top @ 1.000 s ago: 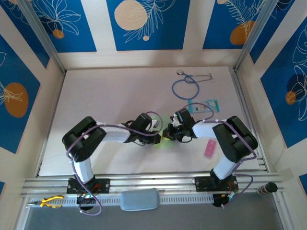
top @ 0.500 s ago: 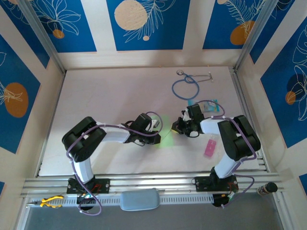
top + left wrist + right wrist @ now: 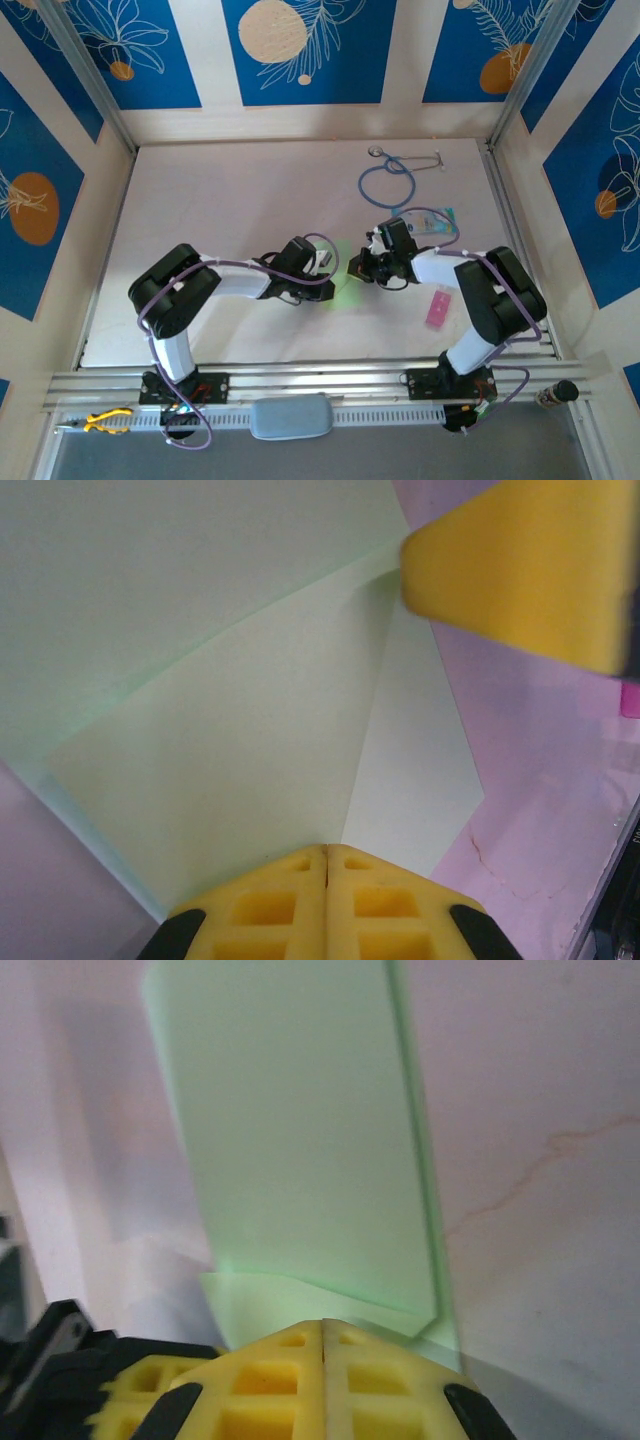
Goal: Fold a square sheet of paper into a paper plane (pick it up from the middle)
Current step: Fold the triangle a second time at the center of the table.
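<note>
The square sheet of paper (image 3: 344, 290) lies creased and light green on the table between my two grippers. In the left wrist view the paper (image 3: 220, 730) shows diagonal folds, one flap lying over another. My left gripper (image 3: 326, 268) is shut, its tips (image 3: 327, 850) set on the paper's near edge most likely with the paper between them. My right gripper (image 3: 357, 268) is also shut, and its tips (image 3: 323, 1323) stand over the paper's folded edge (image 3: 300, 1140). The right gripper's yellow finger (image 3: 520, 570) reaches in over the sheet from the other side.
A blue stethoscope (image 3: 388, 182) lies at the back of the table. A teal-and-white card (image 3: 428, 222) sits behind the right arm, and a small pink strip (image 3: 438, 308) lies in front of it. An aluminium rail (image 3: 320, 385) runs along the near edge.
The right gripper pulled back to the right off the paper, then came partway back toward it. The left arm stayed where it was.
</note>
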`<state>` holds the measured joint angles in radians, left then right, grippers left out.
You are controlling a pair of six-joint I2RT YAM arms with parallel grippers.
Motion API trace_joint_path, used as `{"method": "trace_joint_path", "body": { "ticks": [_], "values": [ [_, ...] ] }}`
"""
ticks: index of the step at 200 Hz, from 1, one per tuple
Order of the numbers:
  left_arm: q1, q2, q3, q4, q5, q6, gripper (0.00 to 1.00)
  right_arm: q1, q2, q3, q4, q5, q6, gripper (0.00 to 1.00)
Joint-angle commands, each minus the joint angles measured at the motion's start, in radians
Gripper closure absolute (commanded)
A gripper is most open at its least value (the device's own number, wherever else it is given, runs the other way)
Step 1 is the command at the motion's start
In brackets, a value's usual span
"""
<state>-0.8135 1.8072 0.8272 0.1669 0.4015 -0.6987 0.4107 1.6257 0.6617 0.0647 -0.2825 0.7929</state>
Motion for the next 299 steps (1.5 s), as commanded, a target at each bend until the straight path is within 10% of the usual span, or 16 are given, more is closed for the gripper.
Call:
{"method": "trace_joint_path", "body": {
  "ticks": [1, 150, 299],
  "values": [
    [0.000, 0.002, -0.023, -0.119, -0.044, 0.017, 1.00, -0.015, 0.043, 0.019, -0.051, 0.053, -0.007, 1.00],
    [-0.002, 0.095, 0.199, -0.136, 0.070, -0.007, 0.96, -0.027, 0.090, 0.010, -0.052, 0.031, 0.005, 1.00],
    [-0.009, -0.046, -0.028, -0.215, 0.031, 0.015, 0.93, -0.024, 0.092, 0.019, -0.088, 0.046, -0.007, 1.00]
  ]
}}
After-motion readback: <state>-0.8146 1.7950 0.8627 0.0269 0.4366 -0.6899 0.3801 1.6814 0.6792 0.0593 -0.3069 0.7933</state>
